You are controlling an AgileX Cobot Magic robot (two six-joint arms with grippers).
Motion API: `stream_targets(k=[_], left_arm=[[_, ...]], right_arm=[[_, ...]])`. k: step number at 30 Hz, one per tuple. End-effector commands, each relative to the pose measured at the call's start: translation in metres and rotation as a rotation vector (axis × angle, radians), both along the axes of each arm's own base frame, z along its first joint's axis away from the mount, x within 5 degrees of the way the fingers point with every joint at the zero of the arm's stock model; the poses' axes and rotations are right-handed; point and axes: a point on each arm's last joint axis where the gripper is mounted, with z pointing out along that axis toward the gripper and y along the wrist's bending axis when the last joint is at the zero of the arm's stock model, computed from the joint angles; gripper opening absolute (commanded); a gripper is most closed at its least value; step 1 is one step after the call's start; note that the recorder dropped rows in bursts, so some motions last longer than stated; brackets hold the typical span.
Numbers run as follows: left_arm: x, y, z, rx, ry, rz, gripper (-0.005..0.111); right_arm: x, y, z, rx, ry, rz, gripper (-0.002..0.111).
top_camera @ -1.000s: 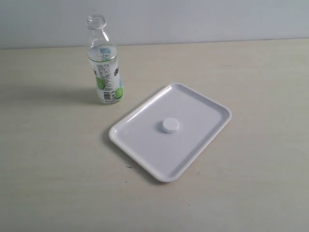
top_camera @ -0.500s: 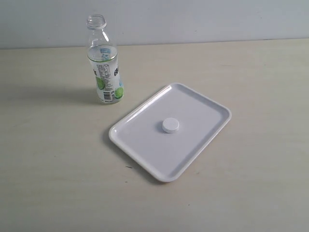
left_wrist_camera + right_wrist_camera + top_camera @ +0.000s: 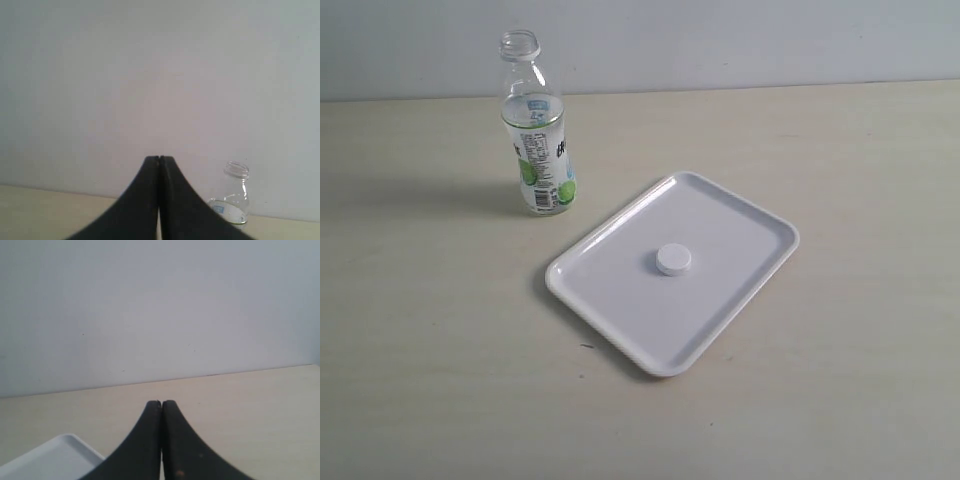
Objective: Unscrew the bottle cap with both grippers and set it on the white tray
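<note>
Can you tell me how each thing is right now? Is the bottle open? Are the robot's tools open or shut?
bottle: standing upright, open at the top.
white tray: lying flat, with one thing on it.
bottle cap: off the bottle, resting near the middle of the white tray.
left tool: shut, holding nothing.
right tool: shut, holding nothing.

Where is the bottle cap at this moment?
In the exterior view the bottle cap lies near the middle of the white tray, apart from the uncapped bottle standing beyond the tray's left corner.
</note>
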Motion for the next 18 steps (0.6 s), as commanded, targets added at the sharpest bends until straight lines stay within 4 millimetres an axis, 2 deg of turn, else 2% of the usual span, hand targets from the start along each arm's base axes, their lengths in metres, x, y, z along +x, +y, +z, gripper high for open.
stream_targets(k=[1,18], left_arm=[[-0.0006,0.0006,-0.0010,-0.016,0.003,0.005,0.000],[-0.0002,0.0005,-0.0025,0.033,0.015,0.014,0.000]], right_arm=[[-0.0004,-0.0002,-0.0001,0.002,-0.016,-0.005,0.000],[-0.0004,-0.0002,-0.0001,0.002,-0.016,-0.005,0.000]])
